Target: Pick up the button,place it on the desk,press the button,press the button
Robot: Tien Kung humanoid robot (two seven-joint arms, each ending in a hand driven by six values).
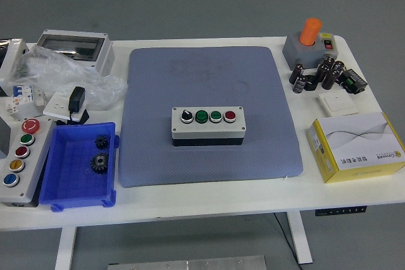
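We judge the button box [207,126] already lies on the mat [205,80], both presses remain, and no robot hand is visible, so its state we cannot tell.

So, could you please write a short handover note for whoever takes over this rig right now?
Hands: neither robot hand is in view; no person at the table.
Things: the four-control button box sits upright near the middle of the blue-grey mat, with a black knob, two green buttons and a red button on top. A second, five-button box lies at the table's left edge, beside the blue bin.
Done: a button box already rests on the mat.
Left: both presses, as far as this view shows; nothing is touching any button.
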